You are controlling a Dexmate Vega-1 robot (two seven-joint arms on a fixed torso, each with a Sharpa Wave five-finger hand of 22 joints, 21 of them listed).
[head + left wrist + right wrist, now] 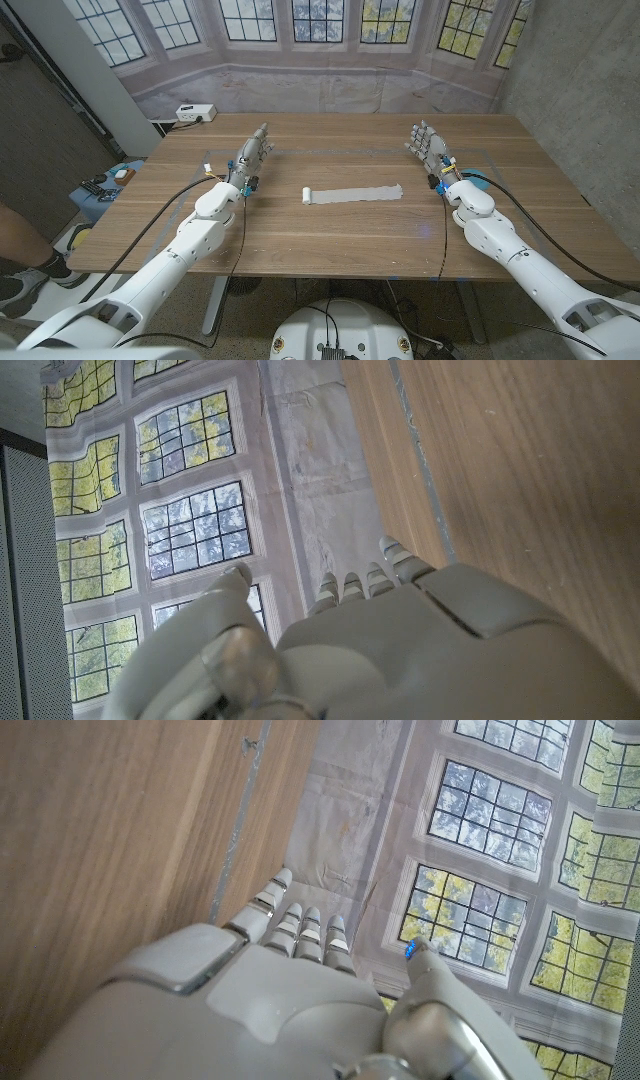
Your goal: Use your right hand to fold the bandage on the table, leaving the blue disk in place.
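Note:
A grey bandage strip [352, 193] lies flat across the middle of the wooden table [330, 240], with a small rolled end at its left [307, 195]. My right hand [428, 146] stands on its edge to the right of the strip, fingers apart and holding nothing; its back [270, 990] fills the lower part of the right wrist view. My left hand [253, 155] stands the same way to the left of the strip, empty, and its back [400, 650] appears in the left wrist view. A blue disk lies on the table by my right wrist.
A white power strip [195, 113] sits on a ledge beyond the table's far left corner. A backdrop printed with windows [300, 30] hangs behind the table. A person's leg and shoe [25, 255] show at the left edge. Cables run along both arms.

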